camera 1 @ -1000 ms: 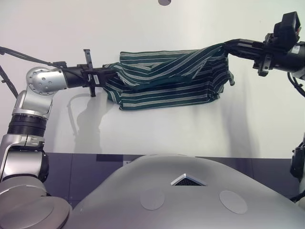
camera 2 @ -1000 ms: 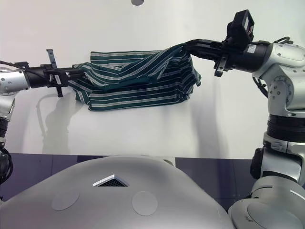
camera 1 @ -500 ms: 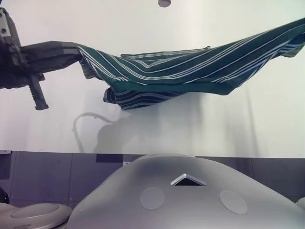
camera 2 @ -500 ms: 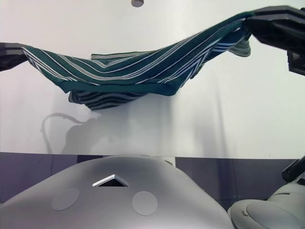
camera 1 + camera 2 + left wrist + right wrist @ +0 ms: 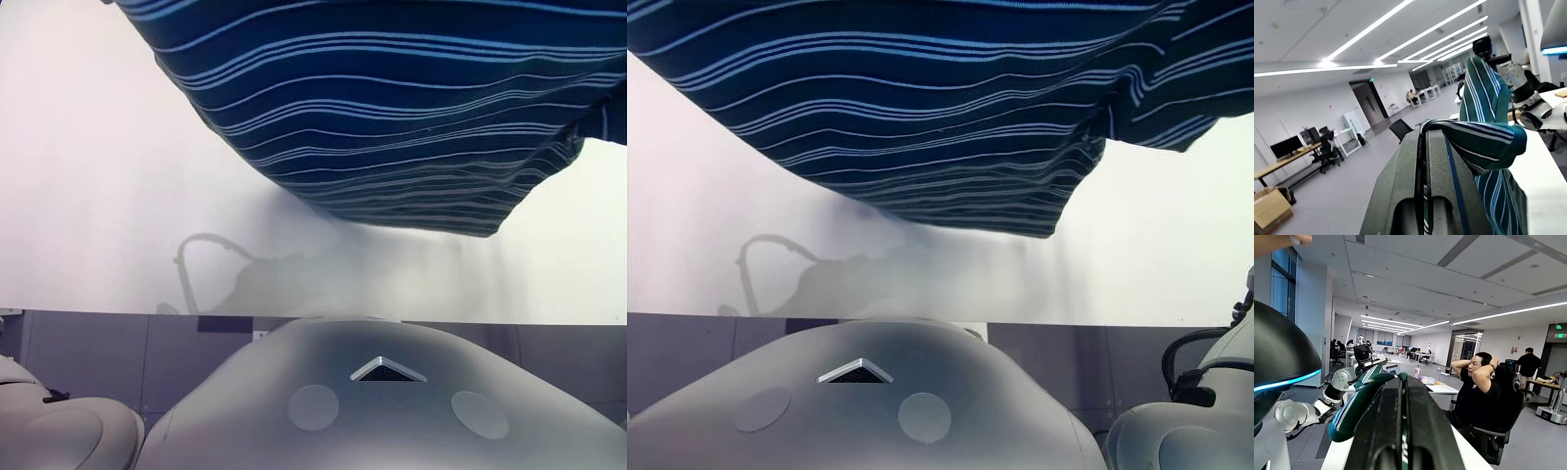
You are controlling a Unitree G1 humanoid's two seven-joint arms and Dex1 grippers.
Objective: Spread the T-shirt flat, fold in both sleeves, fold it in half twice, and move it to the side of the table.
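Since the earlier frames, the T-shirt [image 5: 392, 108] has risen from low over the table [image 5: 88, 196] to hang stretched high above it. Left gripper [image 5: 1425, 134] and right gripper [image 5: 1400, 382] are each pinched closed on a fabric edge. The cloth looks light and limp, likely best gripped at corners. No legible print.

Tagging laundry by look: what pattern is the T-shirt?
The T-shirt is dark green with thin white stripes, clearest in the left wrist view.
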